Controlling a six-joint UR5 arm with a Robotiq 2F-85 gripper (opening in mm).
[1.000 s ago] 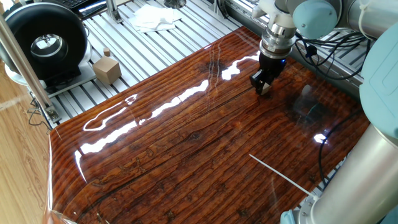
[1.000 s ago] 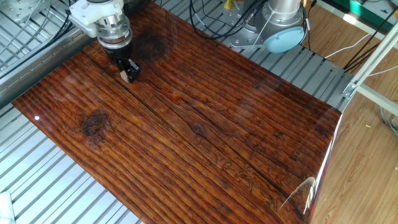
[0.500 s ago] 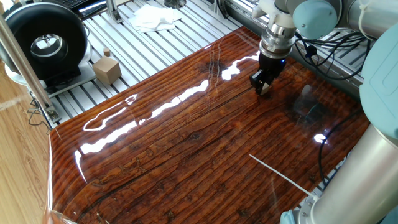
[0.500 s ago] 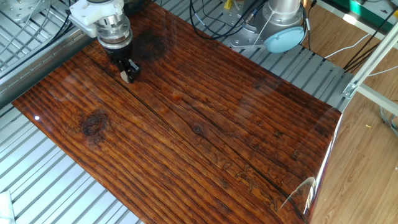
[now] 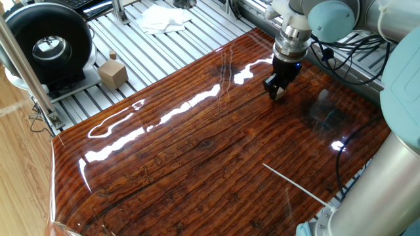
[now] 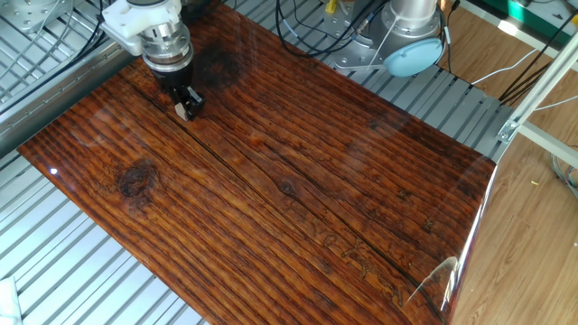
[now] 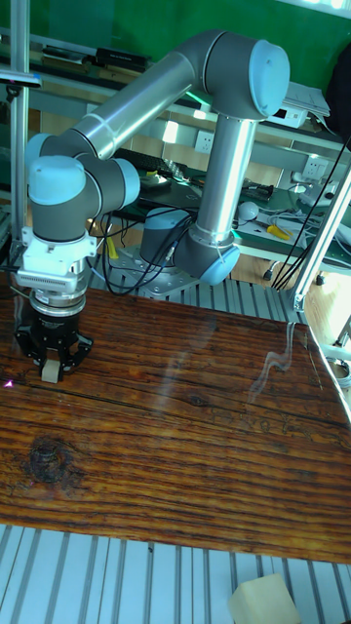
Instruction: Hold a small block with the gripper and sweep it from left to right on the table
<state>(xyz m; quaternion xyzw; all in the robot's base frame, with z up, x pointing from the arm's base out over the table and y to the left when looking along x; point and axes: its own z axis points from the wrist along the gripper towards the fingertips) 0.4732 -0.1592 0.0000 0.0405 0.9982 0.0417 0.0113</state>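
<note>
The black gripper [image 5: 278, 94] [image 6: 186, 109] [image 7: 50, 370] points straight down onto the glossy reddish-brown table [image 5: 197, 151] [image 6: 298, 199] [image 7: 185, 448]. It is shut on the small block [image 5: 279, 95] [image 6: 183, 111] [image 7: 49, 371], a tiny pale tan cube pinched between the fingertips and resting on or just above the board. In the tall fixed view this is near the table's left end. In one fixed view it sits near the far right corner, in the other near the upper left corner.
A larger tan cube with a separate tiny cube behind it stands on the slatted aluminium frame [image 5: 131, 46], beside a black round device [image 5: 49, 46] and a white cloth [image 5: 164, 18]. The arm's base [image 6: 406, 41] and cables rise behind the table. A tan block [image 7: 261, 600] lies on the near frame.
</note>
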